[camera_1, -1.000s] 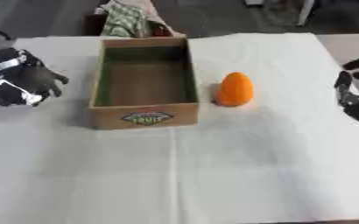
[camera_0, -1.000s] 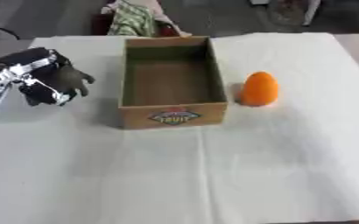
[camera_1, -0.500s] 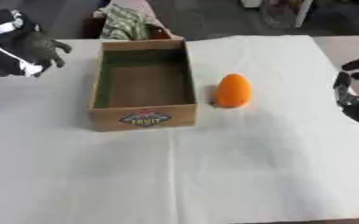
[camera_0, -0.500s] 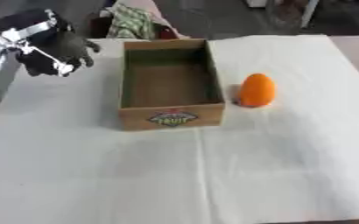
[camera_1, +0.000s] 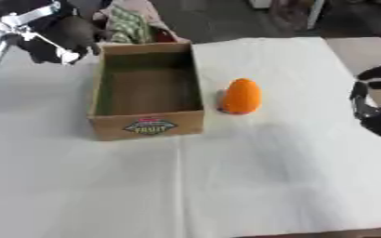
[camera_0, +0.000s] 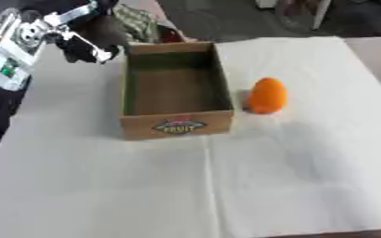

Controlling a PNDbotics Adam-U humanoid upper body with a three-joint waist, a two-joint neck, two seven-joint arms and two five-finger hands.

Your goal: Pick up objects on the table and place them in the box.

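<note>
The left robot hand (camera_0: 92, 35) has risen to the box's (camera_0: 176, 125) far-left corner, fingers mostly closed, holding a dark soft object — the orange fruit (camera_0: 267, 95) waits on the counter (camera_0: 226, 186) just right of the box — unpicked.

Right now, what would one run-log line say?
box: empty | orange object: on table, right of box | left hand: raised beyond box's far-left corner, holding a dark soft object
</note>
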